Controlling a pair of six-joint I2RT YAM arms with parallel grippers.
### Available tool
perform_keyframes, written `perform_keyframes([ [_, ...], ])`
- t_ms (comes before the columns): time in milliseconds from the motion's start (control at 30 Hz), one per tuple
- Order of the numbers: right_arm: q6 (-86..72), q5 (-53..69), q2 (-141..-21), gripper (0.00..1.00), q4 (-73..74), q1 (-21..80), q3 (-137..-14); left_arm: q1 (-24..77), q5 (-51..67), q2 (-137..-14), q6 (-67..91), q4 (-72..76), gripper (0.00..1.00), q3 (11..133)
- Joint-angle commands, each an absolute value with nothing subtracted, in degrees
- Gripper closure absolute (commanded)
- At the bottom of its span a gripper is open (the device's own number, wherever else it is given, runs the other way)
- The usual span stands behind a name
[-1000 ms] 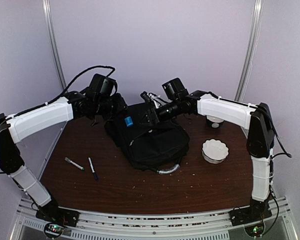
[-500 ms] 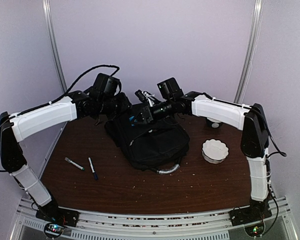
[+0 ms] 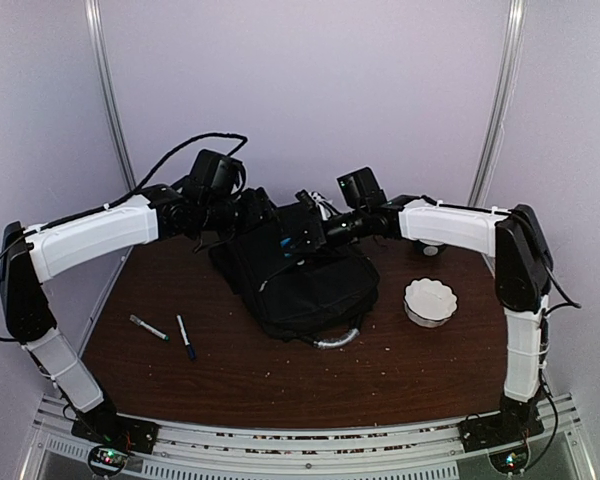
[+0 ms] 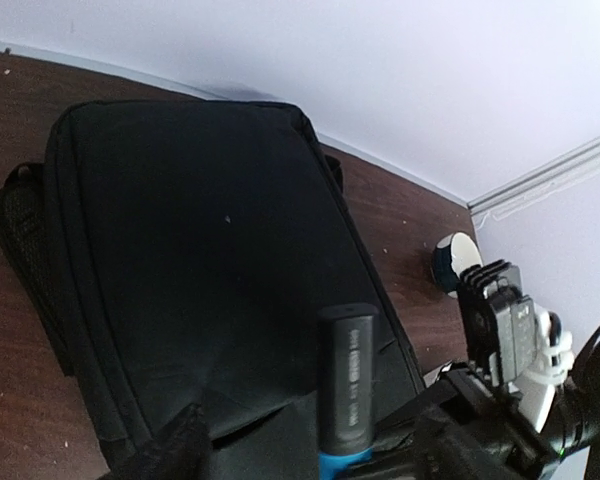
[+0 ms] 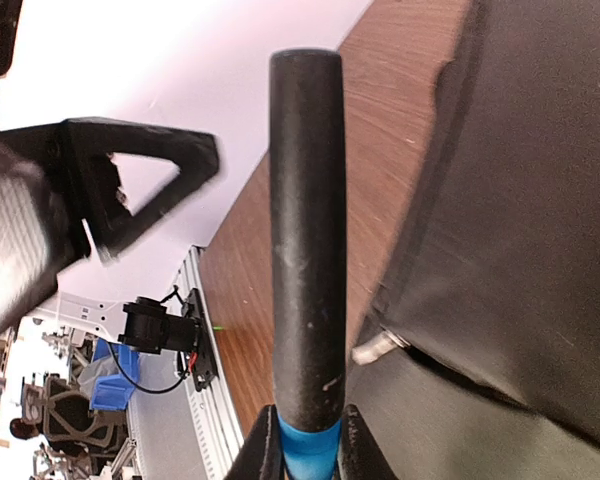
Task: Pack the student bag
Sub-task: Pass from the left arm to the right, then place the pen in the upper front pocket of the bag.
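The student bag (image 3: pixel 310 285) lies flat at the middle of the surface (image 3: pixel 280 385), with its grey handle toward the arm bases. Both hands hang over its far end. The right hand (image 5: pixel 307 440) is clamped on the blue end of 1 black cylinder (image 5: pixel 306 230). The left hand (image 3: pixel 268 212) stands wide and holds nothing (1 finger (image 5: pixel 130 190) shows in the right wrist view, clear of the cylinder). 2 pens (image 3: pixel 148 327) lie left of the bag. 1 white bowl (image 3: pixel 430 300) sits right of it.

Brown table (image 3: pixel 280 385) bears student bag (image 3: pixel 310 285); grey marker (image 3: pixel 148 327); blue pen (image 3: pixel 185 338); white bowl (image 3: pixel 430 301).
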State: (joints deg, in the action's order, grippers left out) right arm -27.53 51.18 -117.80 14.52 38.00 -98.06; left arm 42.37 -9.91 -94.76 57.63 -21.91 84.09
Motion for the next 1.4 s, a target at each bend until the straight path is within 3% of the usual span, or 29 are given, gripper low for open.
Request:
perform_keyframes([
  [0,-25.0,52.3,-106.9,0.95,15.7,33.4,-89.8,40.8,-2.1,-93.4,45.6,-11.8,0.41,79.9],
  [200,-23.5,54.8,-97.0,0.94,17.3,30.6,-72.0,40.8,5.9,-96.0,28.2,-8.0,0.44,79.7],
  [500,-21.2,57.8,-97.4,0.94,21.3,30.6,-63.9,41.7,5.8,-102.6,21.4,-16.4,0.45,87.6],
  [1067,-37.5,64.0,-113.6,0.95,14.2,28.0,-75.1,41.7,4.9,-100.7,23.1,-16.7,0.44,84.6],
  [1367,-36.9,61.8,-121.3,0.94,20.1,25.1,-86.6,41.9,5.1,-101.1,24.0,-16.3,0.44,84.4],
])
